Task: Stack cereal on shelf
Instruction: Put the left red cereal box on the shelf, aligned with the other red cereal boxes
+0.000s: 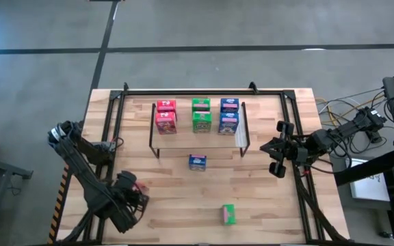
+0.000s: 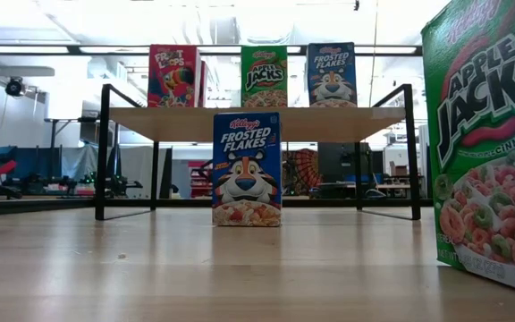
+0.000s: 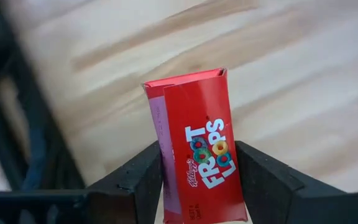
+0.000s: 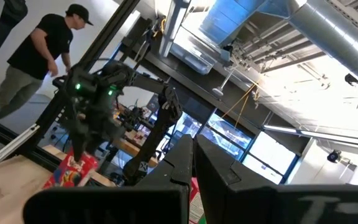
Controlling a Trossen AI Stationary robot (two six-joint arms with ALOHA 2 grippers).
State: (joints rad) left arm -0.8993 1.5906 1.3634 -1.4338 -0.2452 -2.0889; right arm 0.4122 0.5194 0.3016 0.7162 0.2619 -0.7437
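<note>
Gripping red Froot Loops box, left gripper, Kellogg's logo

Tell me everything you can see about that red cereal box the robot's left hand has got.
The red Froot Loops box is a small cardboard carton with white lettering whose O's are coloured cereal rings, and a paler pinkish side panel. It sits between the two dark fingers of the left hand, which press its sides, near the table's front-left corner. Its closed end flap points away from the hand. It is lifted above the light wood.
</note>
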